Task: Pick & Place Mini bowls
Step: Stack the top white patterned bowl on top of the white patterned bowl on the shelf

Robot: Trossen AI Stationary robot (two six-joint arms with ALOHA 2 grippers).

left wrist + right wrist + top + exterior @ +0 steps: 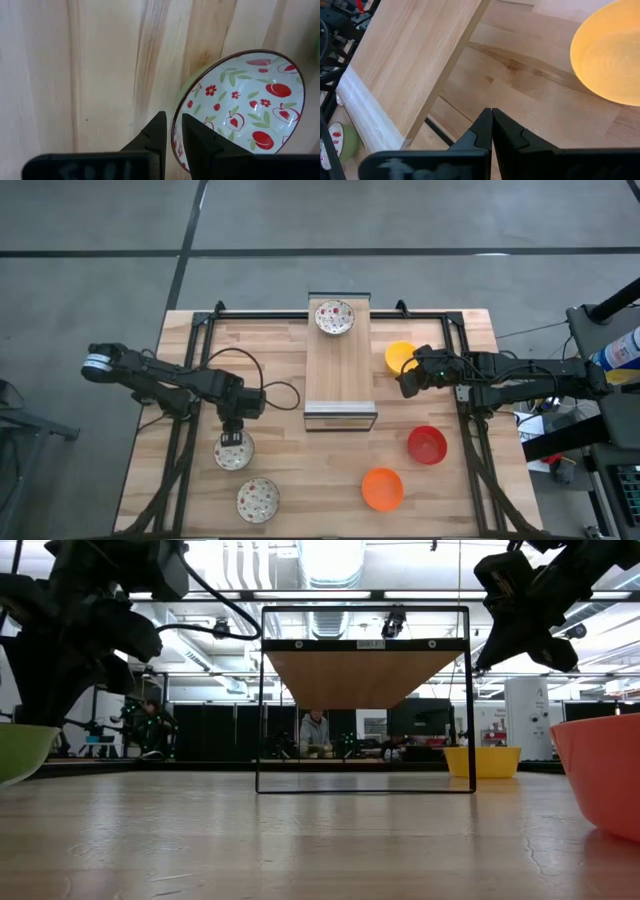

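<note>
Three white speckled mini bowls show in the high view: one sits on the far end of the wooden board, one stands near the table's near left edge, and one is under my left gripper. The yellow bowl, red bowl and orange bowl stand on the table's right half. My right gripper is shut and hovers between the board and the yellow bowl, touching nothing. My left gripper is part open at the speckled bowl's rim, one finger inside the bowl and one outside it. The fingers come from above, pointing down. Whether the bowl's foot is still on the table I cannot tell.
The long board rests raised on a black wire stand in the table's middle. A black frame runs along the table's left, far and right sides. Bare wood lies between the two arms near the table's front. People sit in the room beyond.
</note>
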